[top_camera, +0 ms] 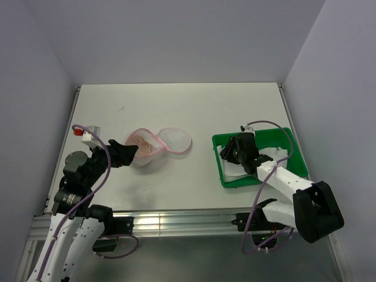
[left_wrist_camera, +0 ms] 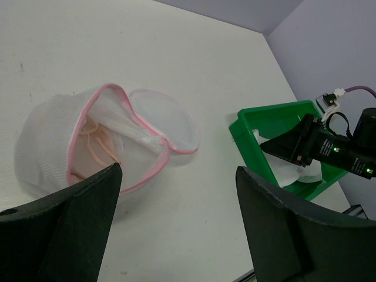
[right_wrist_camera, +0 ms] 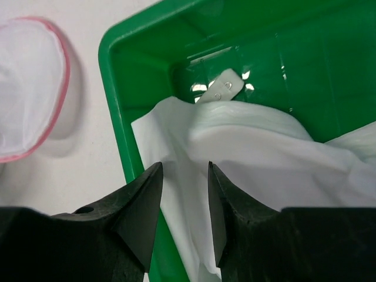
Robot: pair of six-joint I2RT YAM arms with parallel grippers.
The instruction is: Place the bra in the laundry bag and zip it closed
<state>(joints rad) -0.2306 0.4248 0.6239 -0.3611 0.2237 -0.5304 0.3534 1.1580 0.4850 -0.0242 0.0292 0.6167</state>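
- The round white mesh laundry bag (top_camera: 160,145) with pink trim lies open on the white table (top_camera: 176,106), its two halves spread side by side. The pale peach-pink padded bra (left_wrist_camera: 97,147) sits inside the half nearer the left arm and shows through the mesh and at the opening.
- Main risk, as I judge it: a peach strap or cup edge lies close to the pink rim, so folding the halves together could trap fabric in the zip line and jam it.
- The bag is light and soft. A one-sided push or pull on the trim would likely slide or tip it across the table rather than close it, and the bra could spill out.
- The zip pull is too small to make out in any view, so a grab for it could miss and pinch mesh instead.
- The left end effector (left_wrist_camera: 177,170) is spread wide and holds nothing. In the top view it sits just beside the filled half; whether it touches the mesh I cannot tell.
- The right end effector (right_wrist_camera: 183,170) is well apart from the bag, over the green rectangular plastic tray (right_wrist_camera: 282,70). Its fingers are nearly together, with a slim gap showing white cloth (right_wrist_camera: 247,141) below. I see no hold on the cloth, and contact is unclear.
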